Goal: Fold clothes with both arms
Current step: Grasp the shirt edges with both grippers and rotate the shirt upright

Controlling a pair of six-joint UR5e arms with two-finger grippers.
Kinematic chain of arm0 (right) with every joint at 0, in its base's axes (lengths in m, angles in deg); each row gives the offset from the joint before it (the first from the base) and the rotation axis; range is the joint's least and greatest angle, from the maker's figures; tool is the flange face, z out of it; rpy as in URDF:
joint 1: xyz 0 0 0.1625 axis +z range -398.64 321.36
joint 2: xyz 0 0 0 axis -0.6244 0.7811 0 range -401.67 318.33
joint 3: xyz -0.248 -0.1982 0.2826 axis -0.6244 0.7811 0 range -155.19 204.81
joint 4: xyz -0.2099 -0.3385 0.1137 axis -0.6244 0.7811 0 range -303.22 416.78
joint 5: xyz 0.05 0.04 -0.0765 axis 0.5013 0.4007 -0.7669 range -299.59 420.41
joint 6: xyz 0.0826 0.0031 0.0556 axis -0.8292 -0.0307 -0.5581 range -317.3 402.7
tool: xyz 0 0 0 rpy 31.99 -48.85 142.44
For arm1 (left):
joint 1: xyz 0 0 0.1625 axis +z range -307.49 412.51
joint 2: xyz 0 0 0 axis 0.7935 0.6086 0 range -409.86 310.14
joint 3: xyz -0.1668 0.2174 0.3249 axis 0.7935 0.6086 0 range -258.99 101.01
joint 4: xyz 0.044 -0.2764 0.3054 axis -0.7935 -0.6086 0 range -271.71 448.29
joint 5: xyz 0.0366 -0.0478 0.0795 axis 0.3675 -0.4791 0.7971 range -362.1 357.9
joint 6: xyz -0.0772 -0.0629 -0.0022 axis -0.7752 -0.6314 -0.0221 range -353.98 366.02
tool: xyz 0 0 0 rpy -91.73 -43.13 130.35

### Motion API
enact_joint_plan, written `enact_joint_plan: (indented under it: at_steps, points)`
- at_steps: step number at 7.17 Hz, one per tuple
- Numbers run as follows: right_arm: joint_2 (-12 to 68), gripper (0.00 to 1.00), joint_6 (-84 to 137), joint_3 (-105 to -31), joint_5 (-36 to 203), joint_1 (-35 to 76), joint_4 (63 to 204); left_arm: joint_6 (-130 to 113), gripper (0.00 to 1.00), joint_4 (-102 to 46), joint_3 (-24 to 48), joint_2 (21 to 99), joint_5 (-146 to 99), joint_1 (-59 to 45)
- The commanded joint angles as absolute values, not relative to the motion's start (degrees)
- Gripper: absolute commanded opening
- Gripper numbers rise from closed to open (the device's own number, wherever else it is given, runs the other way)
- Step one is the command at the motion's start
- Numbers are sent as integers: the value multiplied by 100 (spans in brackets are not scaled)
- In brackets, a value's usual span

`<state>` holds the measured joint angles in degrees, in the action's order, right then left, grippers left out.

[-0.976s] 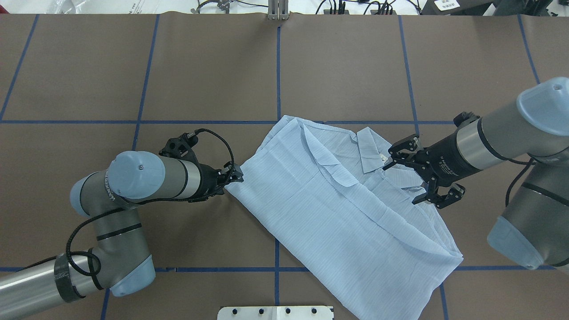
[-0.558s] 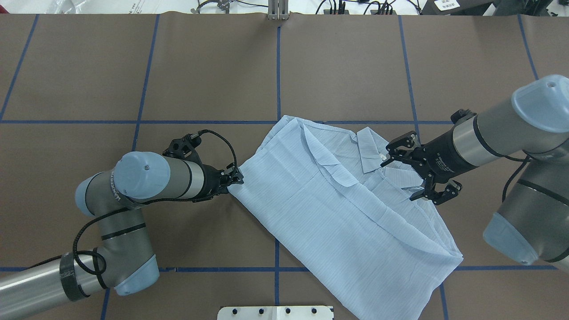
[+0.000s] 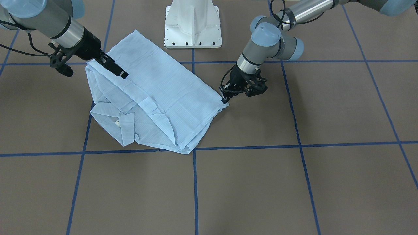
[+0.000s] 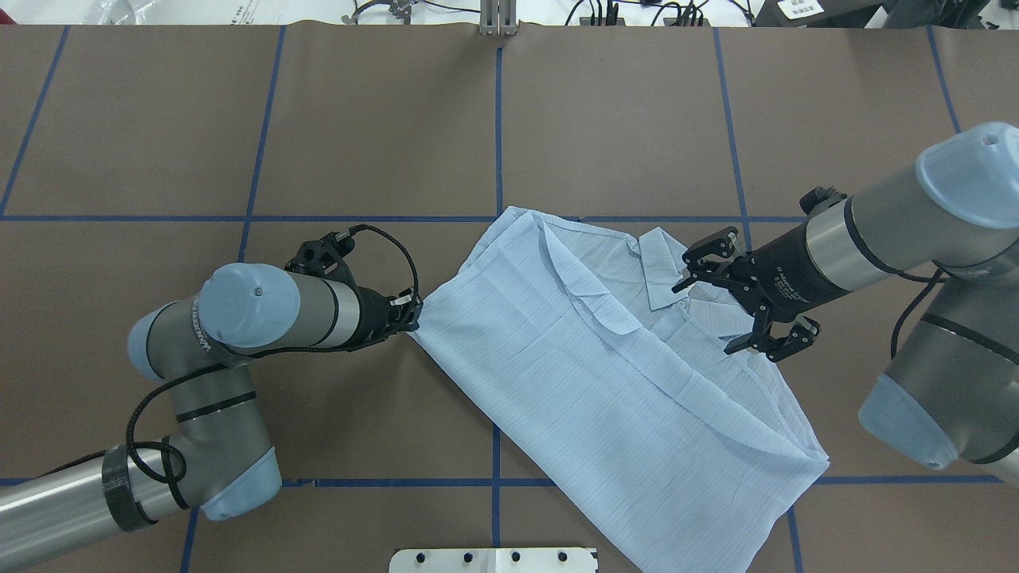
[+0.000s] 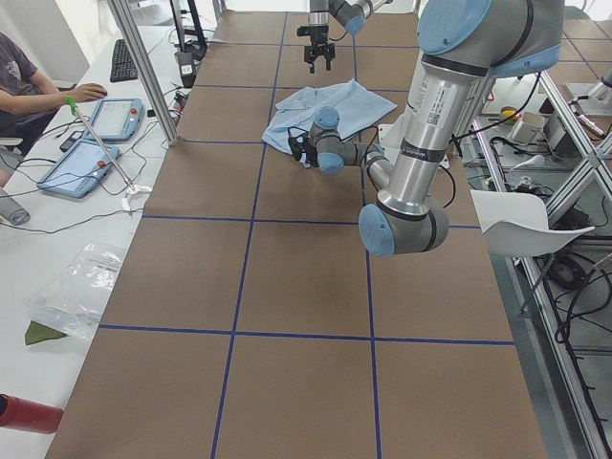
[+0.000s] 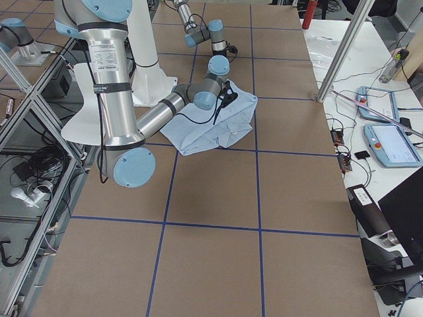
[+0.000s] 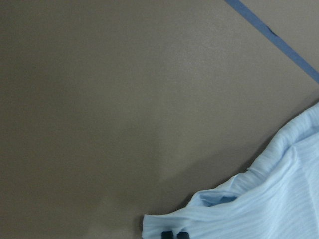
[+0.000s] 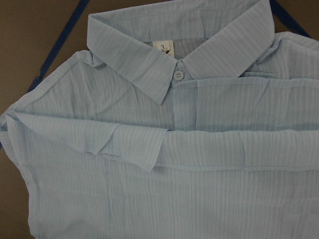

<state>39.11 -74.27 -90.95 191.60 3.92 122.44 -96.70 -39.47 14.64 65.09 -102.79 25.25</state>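
Observation:
The pale blue striped shirt (image 4: pixel 605 374) lies partly folded on the brown table, collar (image 4: pixel 665 267) towards my right arm. It also shows in the front view (image 3: pixel 163 94). My left gripper (image 4: pixel 412 313) is shut on the shirt's left corner at table level; the left wrist view shows its tips (image 7: pixel 174 234) on the cloth (image 7: pixel 269 199). My right gripper (image 4: pixel 707 316) is open and empty, hovering over the shoulder beside the collar. The right wrist view shows the collar, top button and size label (image 8: pixel 164 48). In the front view the right gripper (image 3: pixel 112 68) is at the left and the left gripper (image 3: pixel 224 99) at the right.
The white pedestal base (image 4: pixel 493 559) stands at the near table edge, close to the shirt's hem. Blue tape lines (image 4: pixel 497 143) grid the brown table cover. Cables and fixtures lie along the far edge. An operator with tablets (image 5: pixel 91 143) sits beside the table.
My right gripper has moved left, further over the shirt near the collar, still open. My left gripper has barely moved but has closed on the shirt corner.

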Motion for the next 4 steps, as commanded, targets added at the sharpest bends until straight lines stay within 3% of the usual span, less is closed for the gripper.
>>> enact_joint_plan:
  at_steps: [1,3,4]
  points:
    - [3893,100,-7428,-9094,19163,381,12244,-9043,0,-3933,1443,6510,-10299,2080]
    - [3901,100,-7428,-9094,19129,390,12244,-8568,0,-3976,937,6737,-10291,1571]
    - [3901,100,-7428,-9094,19093,442,12244,-8191,0,-4090,133,7243,-10282,1220]
